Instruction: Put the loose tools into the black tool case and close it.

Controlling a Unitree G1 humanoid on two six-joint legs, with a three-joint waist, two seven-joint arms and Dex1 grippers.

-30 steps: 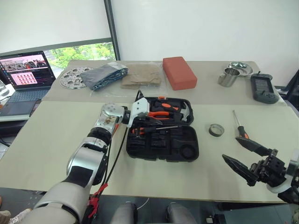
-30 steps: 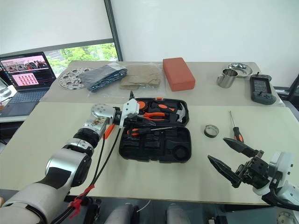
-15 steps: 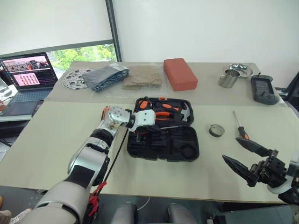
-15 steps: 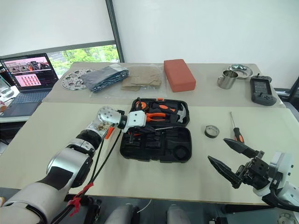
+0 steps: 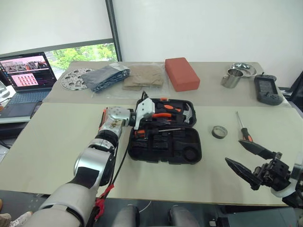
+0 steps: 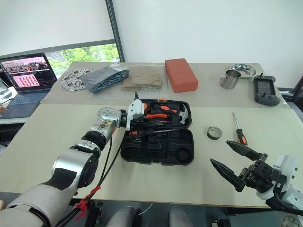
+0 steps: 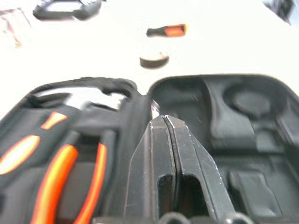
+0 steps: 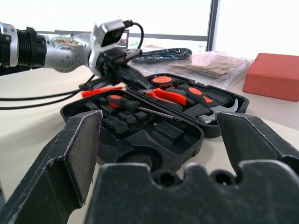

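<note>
On a beige table the black tool case lies open at the centre, one screwdriver already in its slots. The left pincer, fingers pressed together and empty, hovers over the case. To the right lie the tape roll and another screwdriver; nearer, the right pincer gapes wide, empty.

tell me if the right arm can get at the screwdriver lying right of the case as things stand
Probably yes. The screwdriver lies on bare table just beyond the right tool, which hangs open. The tape roll sits beside it, apart, and nothing lies between the tool and the handle.
</note>
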